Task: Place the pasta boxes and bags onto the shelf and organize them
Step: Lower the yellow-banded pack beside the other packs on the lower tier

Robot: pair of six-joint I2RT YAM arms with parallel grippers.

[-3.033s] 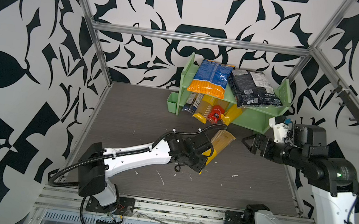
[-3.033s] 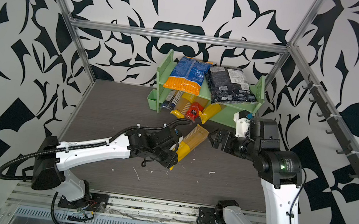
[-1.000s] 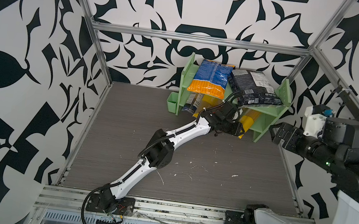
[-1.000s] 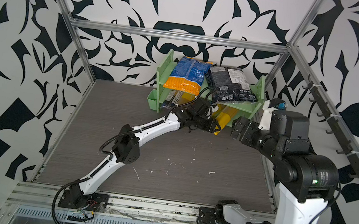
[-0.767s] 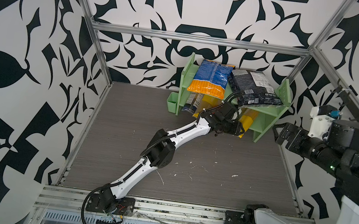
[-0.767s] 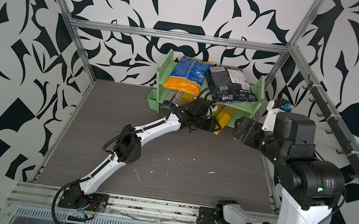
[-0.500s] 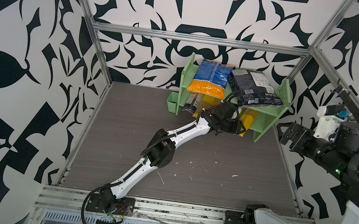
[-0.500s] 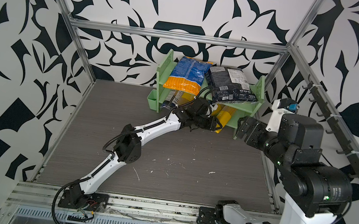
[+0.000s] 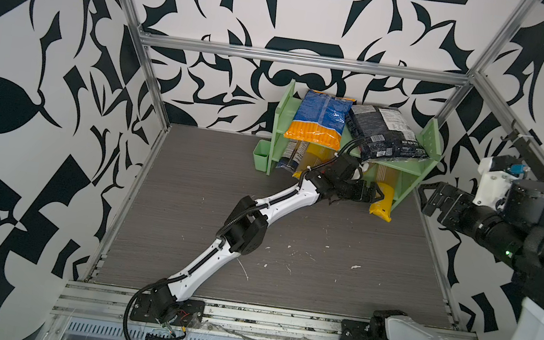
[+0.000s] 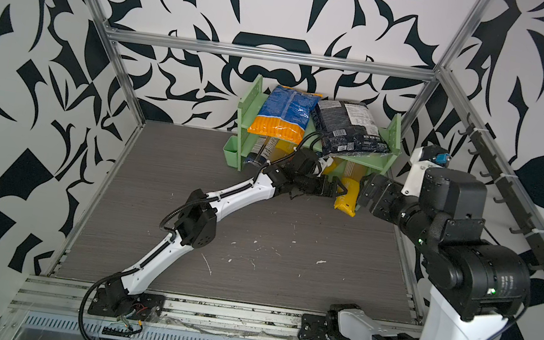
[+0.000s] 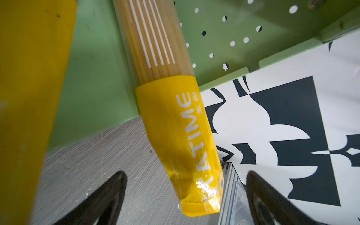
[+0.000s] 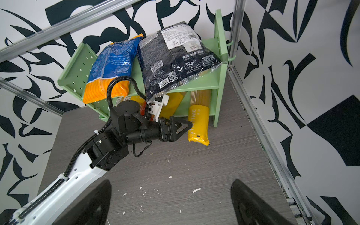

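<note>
Left claw (image 11: 186, 173) hung released, jaws spread wide at the tail of a yellow spaghetti pack (image 12: 197, 124). That pack lay in the shelf's (image 12: 204, 82) lower tier and poked out onto the table (image 12: 175, 165). Above, the black bag (image 12: 175, 58) overhung the top tier beside the blue-and-orange bag (image 12: 111, 64). Right claw (image 12: 171, 183) gaped empty, well apart.

walls (image 9: 67, 23): white, bold black leaf pattern | floor (image 9: 189, 184): grey wood-grain, white crumbs (image 9: 354, 266) scattered across front half | frame (image 9: 300, 60): aluminium bars along wall corners | light: soft, even
</note>
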